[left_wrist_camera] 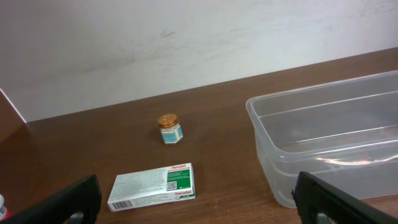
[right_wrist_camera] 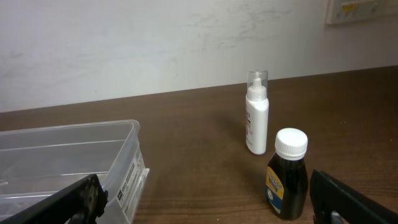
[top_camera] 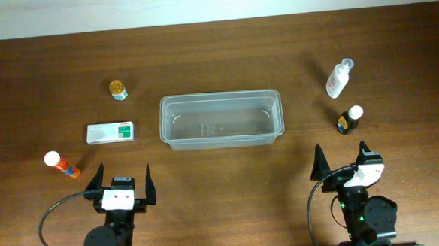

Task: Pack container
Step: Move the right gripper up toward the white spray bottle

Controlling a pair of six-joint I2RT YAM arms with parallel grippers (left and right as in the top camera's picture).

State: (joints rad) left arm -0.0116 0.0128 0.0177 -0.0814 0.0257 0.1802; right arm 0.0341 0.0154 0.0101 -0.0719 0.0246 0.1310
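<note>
Tub (top_camera: 220,142) sits mid-table, empty, long axis running L-R, parallel w/ the near edge. It's fwd of both arms and between them: ahead-right of the left gripper (top_camera: 123,169), ahead-left of the right gripper (top_camera: 341,147). Both have fingers spread wide, nothing held. Left one looks a touch nearer the tub's end. Box (top_camera: 110,132) lies near the tub's left end, straight ahead of my left; dark bottle (top_camera: 348,120) sits just ahead of my right. Either looks a fair first pick, I reckon.
</note>
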